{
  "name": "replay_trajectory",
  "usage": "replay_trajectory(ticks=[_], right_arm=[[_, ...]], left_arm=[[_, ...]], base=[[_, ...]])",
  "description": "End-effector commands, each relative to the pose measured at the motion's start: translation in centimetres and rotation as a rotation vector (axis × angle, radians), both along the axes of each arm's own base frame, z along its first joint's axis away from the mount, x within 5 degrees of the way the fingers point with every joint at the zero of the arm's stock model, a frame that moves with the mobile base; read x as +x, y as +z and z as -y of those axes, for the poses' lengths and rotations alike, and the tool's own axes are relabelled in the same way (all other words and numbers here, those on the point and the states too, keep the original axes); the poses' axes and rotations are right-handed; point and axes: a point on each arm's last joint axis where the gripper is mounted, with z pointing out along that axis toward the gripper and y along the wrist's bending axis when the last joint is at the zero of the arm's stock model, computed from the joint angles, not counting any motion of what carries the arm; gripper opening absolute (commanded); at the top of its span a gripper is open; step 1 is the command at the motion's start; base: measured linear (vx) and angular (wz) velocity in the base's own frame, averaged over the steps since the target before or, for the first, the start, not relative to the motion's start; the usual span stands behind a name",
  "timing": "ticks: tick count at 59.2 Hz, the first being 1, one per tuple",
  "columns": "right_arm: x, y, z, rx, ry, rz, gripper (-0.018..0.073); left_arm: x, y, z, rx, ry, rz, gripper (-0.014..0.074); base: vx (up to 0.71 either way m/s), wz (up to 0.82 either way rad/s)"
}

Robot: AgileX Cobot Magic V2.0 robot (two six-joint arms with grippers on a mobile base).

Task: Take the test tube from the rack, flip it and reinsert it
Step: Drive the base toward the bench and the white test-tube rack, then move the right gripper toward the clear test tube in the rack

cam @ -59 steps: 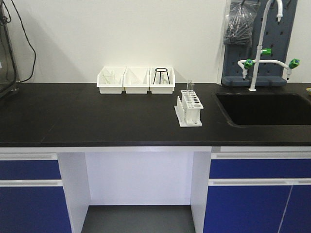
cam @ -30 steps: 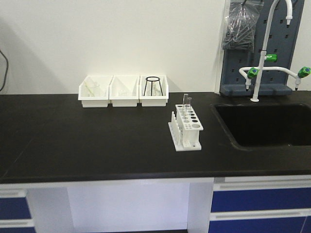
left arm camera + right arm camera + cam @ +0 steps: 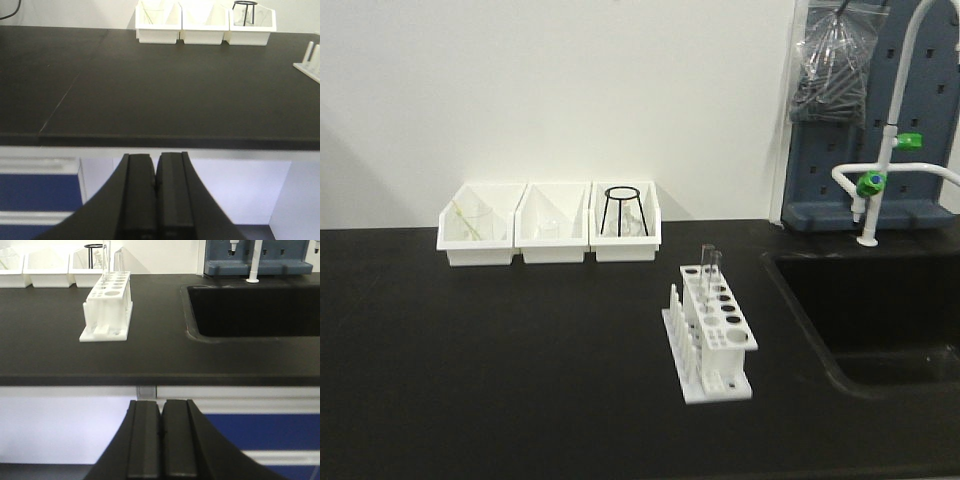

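Our black counter [image 3: 500,360] carries the rack [image 3: 715,345] near the sink [image 3: 880,310], and two test tubes stand upright in holes at the rack's far end. Our left pincer [image 3: 156,160] and right pincer [image 3: 162,404] are both closed, empty, short of the counter's edge.

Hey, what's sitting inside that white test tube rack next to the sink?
Two clear test tubes stand in holes at the far end of the rack, their tops poking above the plate. The nearer holes look empty. The tubes' lower parts are hidden by the rack.
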Motion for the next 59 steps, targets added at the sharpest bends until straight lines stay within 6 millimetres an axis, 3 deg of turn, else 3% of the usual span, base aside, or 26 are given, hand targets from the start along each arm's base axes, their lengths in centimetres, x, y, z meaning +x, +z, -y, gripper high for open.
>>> replay_trajectory(ticks=[1, 30, 59], right_arm=[[0.07, 0.74, 0.02, -0.001, -0.003, 0.09, -0.0012], [0.07, 0.73, 0.02, -0.001, -0.003, 0.09, -0.0011], [0.07, 0.73, 0.03, -0.015, -0.002, 0.091, -0.0009]], left_arm=[[0.04, 0.7, 0.06, -0.001, -0.008, 0.089, -0.0006], [0.04, 0.7, 0.06, -0.001, -0.008, 0.089, -0.0006], [0.04, 0.7, 0.06, -0.001, -0.008, 0.089, -0.0006]], base=[[0.45, 0.01], [0.4, 0.04], [0.14, 0.03]])
